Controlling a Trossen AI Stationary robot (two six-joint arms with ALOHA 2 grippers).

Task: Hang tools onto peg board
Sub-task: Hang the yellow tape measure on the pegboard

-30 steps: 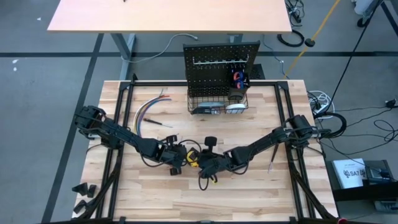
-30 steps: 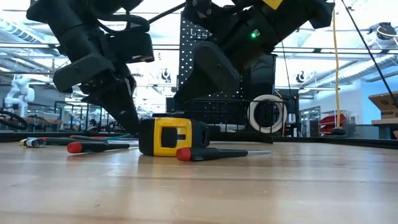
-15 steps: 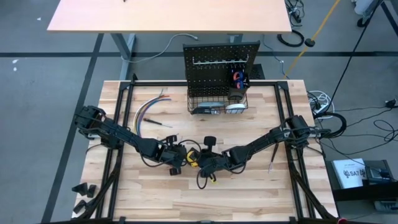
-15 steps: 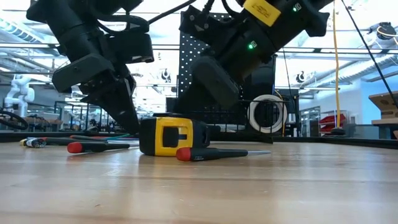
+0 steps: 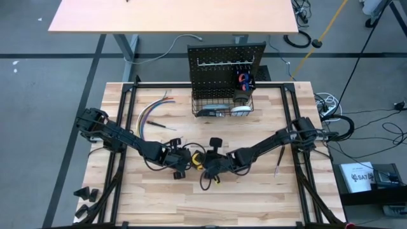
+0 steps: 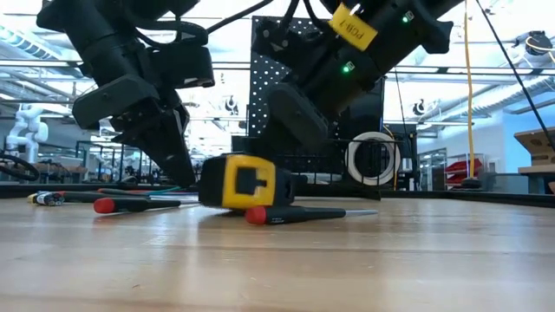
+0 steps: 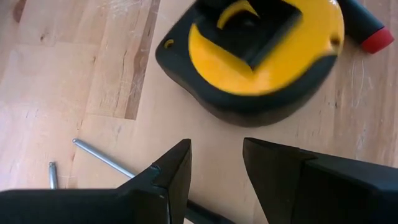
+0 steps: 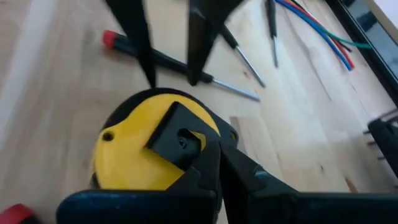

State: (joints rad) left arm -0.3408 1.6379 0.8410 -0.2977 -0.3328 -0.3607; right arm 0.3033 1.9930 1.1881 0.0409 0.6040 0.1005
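Nearest in the low view, a red-capped screwdriver (image 6: pixel 295 213) lies on the table (image 6: pixel 277 260), just in front of the yellow tape measure (image 6: pixel 245 183). The tape now sits tilted with one end raised off the wood — a second ago it lay flat. The right gripper (image 8: pixel 214 165) has its jaws pressed together on the black clip on the tape's face, so that clip is what it pinches; in the high view this gripper (image 5: pixel 206 166) sits mid-table, a little nearer the tape than a second ago.

Just beside the tape, on its other side, the left gripper (image 7: pixel 216 163) points down at the wood with jaws partly spread and nothing between them (its fingertips stand apart from the tape's rim). It has not moved since the earlier frame. A second screwdriver (image 6: pixel 130 204) and a thin metal shaft (image 7: pixel 102 158) lie by its fingers, close enough to crowd any move on that side.

Farther back — its near end reaching the left arm — a bundle of coloured wires (image 5: pixel 152 109) lies on the table. At the far edge stands the peg board (image 5: pixel 226 60), upright, with red-and-blue-handled scissors (image 5: pixel 243 80) hanging on it and some tools in its wire basket (image 5: pixel 221 109).
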